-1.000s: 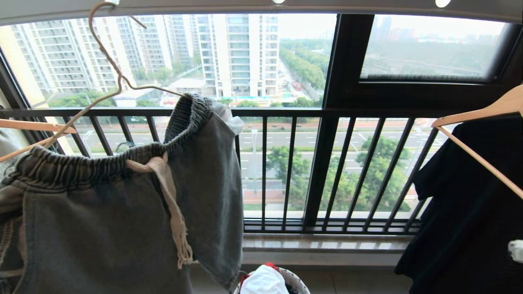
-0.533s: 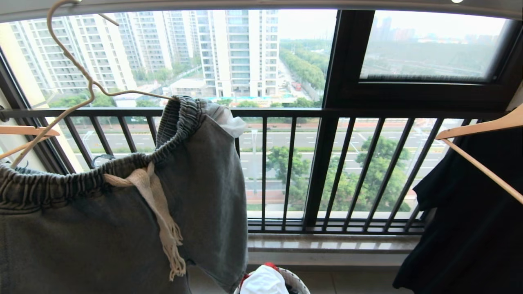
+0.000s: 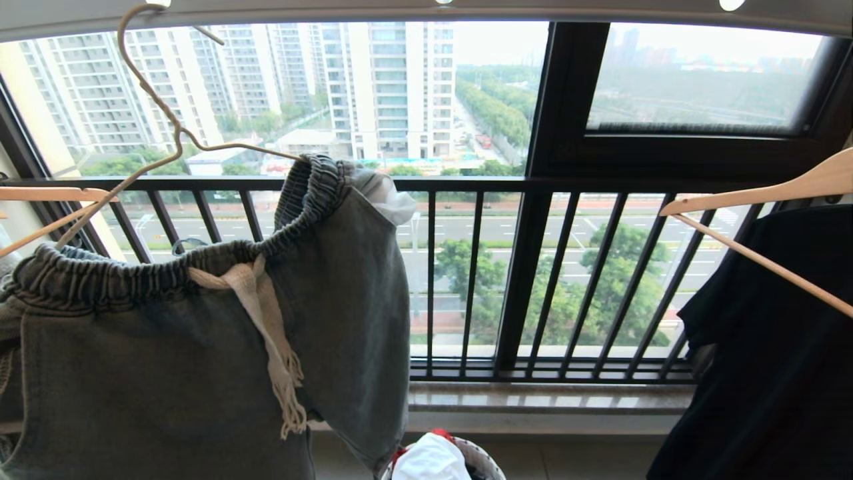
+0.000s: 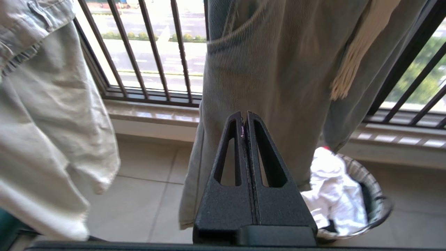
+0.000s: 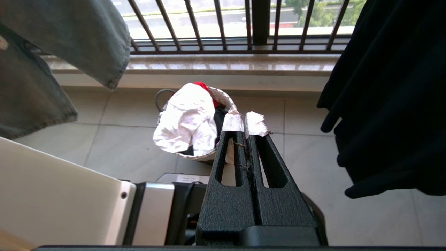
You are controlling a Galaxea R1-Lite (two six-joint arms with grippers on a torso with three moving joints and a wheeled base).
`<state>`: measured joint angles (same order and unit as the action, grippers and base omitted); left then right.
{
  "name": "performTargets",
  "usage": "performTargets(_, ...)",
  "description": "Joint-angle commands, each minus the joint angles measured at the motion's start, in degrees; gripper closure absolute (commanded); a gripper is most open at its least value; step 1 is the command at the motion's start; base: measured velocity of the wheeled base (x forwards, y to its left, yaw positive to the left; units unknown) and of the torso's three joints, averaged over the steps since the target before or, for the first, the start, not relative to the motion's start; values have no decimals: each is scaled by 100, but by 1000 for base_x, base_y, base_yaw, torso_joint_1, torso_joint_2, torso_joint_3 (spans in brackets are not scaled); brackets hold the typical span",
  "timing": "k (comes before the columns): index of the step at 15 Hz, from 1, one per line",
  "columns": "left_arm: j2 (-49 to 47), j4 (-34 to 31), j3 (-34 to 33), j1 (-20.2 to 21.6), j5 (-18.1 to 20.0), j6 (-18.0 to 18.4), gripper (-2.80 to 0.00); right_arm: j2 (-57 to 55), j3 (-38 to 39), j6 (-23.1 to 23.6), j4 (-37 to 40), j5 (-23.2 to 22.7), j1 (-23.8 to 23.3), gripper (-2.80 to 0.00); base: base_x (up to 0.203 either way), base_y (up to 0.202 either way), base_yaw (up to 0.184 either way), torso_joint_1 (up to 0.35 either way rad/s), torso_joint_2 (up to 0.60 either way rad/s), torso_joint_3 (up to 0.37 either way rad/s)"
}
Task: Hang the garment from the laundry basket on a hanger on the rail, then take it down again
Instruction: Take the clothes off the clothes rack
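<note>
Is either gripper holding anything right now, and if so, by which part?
Nothing is held. The left gripper and right gripper are both shut on nothing, while the denim shorts hang from the wire hanger.

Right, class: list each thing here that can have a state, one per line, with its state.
shorts: hung on the wire hanger
wire hanger: hooked on the rail, tilted
rail: holding the hanger
laundry basket: on the floor, cloth inside
left gripper: shut, empty
right gripper: shut, empty
black shirt: hung on a wooden hanger
</note>
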<state>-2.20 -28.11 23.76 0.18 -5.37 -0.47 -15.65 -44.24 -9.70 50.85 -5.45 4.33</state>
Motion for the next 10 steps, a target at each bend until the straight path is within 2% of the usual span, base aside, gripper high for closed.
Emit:
performTargets(1,219,32,-429,-1,38,618,0,10,73,289,-33,19,-2,0,0,0,0,0,0,0)
performTargets(3,219,487,-1047,-1,146,919,0,-52,47,491,-356,17,34,0,0,0,0,0,0,0)
performTargets(5,220,1534,-1743,-1,438,1031,0,-340,-180,643,-439,25,80,0,0,0,0,0,0,0)
performTargets(6,220,1837,-1963,-1,600,1048,0,-356,-219,845,-355,26,112,0,0,0,0,0,0,0)
performTargets(7,220,2065,-2102,-1,683,1030,0,-358,-233,977,-313,80,120,0,0,0,0,0,0,0)
performTargets(10,220,2117,-2130,-1,731,891,0,-30,62,1073,-54,137,121,0,0,0,0,0,0,0)
